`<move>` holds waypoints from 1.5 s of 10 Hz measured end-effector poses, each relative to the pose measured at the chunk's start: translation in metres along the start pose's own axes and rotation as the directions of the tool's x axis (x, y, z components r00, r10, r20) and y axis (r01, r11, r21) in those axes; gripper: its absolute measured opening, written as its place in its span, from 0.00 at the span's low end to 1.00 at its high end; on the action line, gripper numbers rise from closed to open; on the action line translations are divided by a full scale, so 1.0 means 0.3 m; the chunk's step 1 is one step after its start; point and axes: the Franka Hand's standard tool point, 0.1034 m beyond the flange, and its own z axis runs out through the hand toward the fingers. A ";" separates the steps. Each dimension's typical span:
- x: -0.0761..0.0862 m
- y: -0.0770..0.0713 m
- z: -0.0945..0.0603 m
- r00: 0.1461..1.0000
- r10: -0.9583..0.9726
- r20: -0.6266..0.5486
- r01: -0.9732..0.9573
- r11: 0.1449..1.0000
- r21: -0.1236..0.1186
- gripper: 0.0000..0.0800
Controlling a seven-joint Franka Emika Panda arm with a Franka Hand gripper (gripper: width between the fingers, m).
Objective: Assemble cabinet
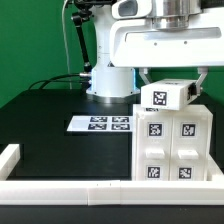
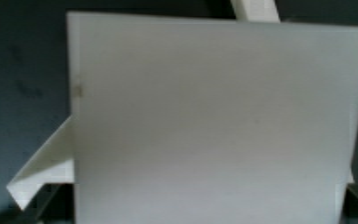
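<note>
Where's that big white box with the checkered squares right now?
At the exterior view's right, the cabinet stands just behind the white border rail, beside the marker board, beneath the gripper.

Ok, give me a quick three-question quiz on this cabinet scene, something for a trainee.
1. True or false: the marker board lies on top of the cabinet.
2. Where in the exterior view does the cabinet stand? A) left B) right C) far back
3. Fill in: the table surface is ____ in colour.

Key: 1 false, it lies flat on the table, apart from the cabinet. 2 B. 3 black.
</note>
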 end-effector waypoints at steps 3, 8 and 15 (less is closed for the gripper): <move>0.001 -0.014 0.001 0.982 0.188 -0.004 -0.188 0.982 0.021 0.70; -0.006 -0.027 0.003 0.888 0.460 0.003 -0.459 0.887 0.038 0.70; -0.015 -0.058 -0.001 0.509 0.860 0.038 -0.860 0.507 0.051 0.70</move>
